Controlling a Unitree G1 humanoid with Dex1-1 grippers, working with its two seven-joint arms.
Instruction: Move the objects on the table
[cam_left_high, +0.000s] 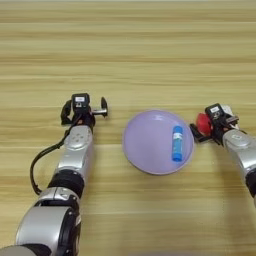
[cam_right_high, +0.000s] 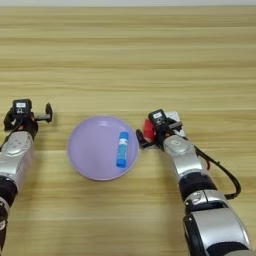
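A blue glue stick (cam_left_high: 177, 143) lies lengthwise on the right half of a round lilac plate (cam_left_high: 137, 145) at the middle of the table (cam_left_high: 128, 50). Just right of the plate sits a red cube (cam_right_high: 148, 129), partly hidden by my right gripper (cam_right_high: 159, 133). That gripper is open, its left finger (cam_right_high: 141, 143) low beside the cube and the other over a white flat device (cam_right_high: 173, 116) behind it. My left gripper (cam_left_high: 84, 109) rests open and holds nothing, left of the plate.
Black cables loop beside both forearms, one at the left arm (cam_left_high: 34, 172) and one at the right arm (cam_right_high: 227, 177). Bare wooden planks stretch across the whole far half of the table.
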